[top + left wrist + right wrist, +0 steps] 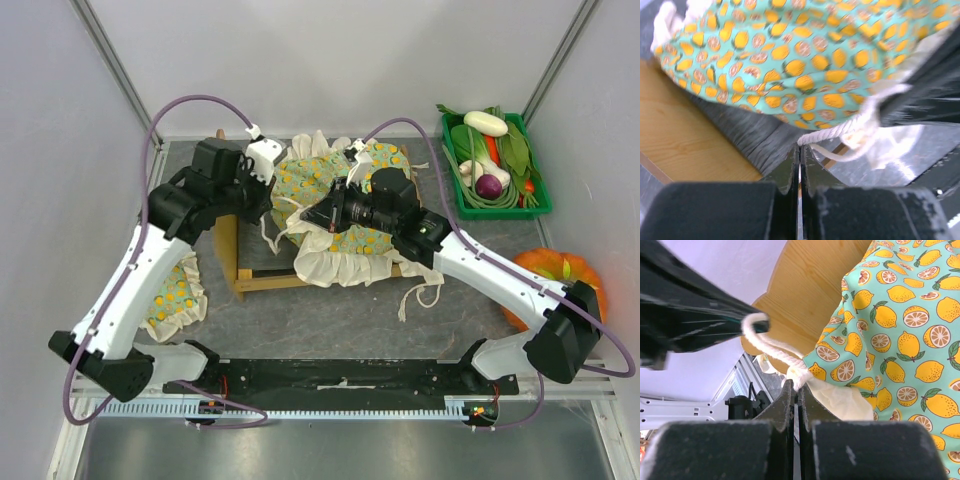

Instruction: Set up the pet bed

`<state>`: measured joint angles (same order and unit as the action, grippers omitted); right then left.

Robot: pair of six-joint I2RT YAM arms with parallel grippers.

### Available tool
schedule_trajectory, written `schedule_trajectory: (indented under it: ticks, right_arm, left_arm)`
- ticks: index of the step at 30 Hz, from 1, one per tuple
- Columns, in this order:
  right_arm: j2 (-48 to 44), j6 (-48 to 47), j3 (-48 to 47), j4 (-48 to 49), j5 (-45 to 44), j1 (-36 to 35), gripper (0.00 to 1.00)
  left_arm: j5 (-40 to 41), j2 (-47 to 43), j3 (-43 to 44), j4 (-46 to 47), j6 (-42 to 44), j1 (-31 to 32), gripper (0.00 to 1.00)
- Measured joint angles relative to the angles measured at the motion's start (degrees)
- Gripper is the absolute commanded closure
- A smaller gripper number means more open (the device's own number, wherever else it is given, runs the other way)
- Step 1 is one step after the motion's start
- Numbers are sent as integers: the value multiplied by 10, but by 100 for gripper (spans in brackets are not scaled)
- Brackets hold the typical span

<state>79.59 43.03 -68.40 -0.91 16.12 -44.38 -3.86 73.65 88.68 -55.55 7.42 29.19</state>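
The pet bed [268, 282] is a light-wood frame with a dark grey base [747, 135] and an arched headboard [805, 295]. A green lemon-print cushion [345, 195] with a cream frill lies over it. My left gripper [801, 148] is shut on the cushion's white cord [840, 131] partway along. My right gripper [797, 386] is shut on the same cord [775, 351] where it joins the cushion's corner [840, 400]. From above, the left gripper [272, 208] and the right gripper [306, 218] sit close together over the bed's left half.
A small matching pillow [172, 296] lies on the table left of the bed, under my left arm. A green crate of vegetables [492, 162] stands at the back right, and an orange pumpkin [558, 282] sits by the right arm.
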Motion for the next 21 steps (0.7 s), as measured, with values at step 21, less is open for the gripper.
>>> schedule_trajectory:
  ticks: [21]
  right_arm:
    - [4,19,-6,7,82,0,100]
  left_arm:
    - [47,58,-36,-75,-17,17,98]
